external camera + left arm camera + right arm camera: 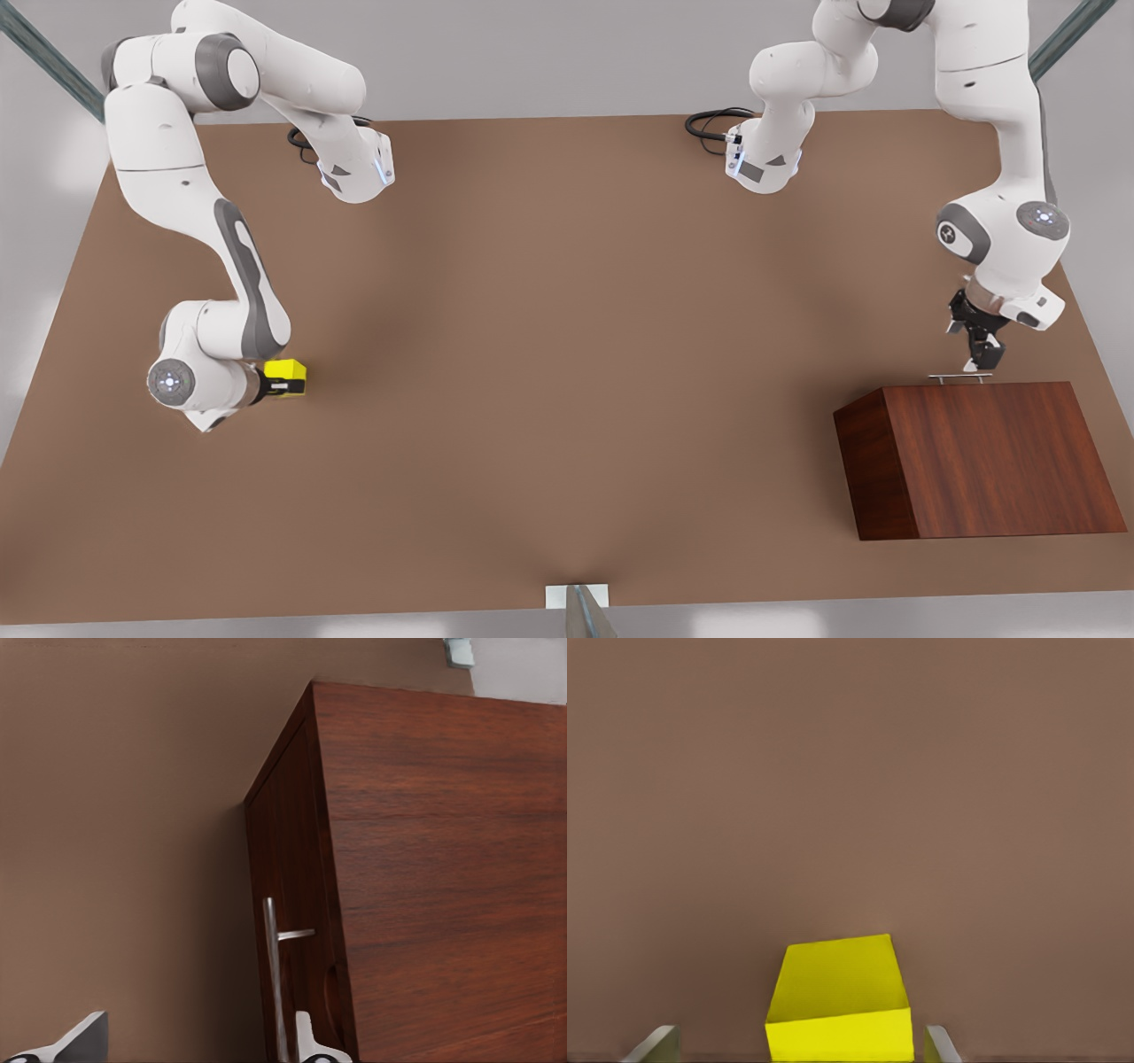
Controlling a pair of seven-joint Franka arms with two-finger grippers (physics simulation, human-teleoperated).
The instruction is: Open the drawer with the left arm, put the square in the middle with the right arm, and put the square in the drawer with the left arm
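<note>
The yellow square (289,370) (837,992) rests on the brown tabletop at the front view's left. My right gripper (282,387) (799,1047) is low over it, open, with a finger on either side and small gaps to the cube. The dark wood cabinet (992,461) stands at the front view's right. Its drawer front (288,842) sits flush, with the silver bar handle (959,377) (273,966) across it. My left gripper (976,360) (195,1043) hangs open right at the handle, which lies between the fingers, close to one fingertip (306,1041).
Bare brown tabletop (567,354) stretches between the two arms. A small grey mount (578,598) sits at the near table edge. Black cables (709,120) lie by the arm bases at the far edge.
</note>
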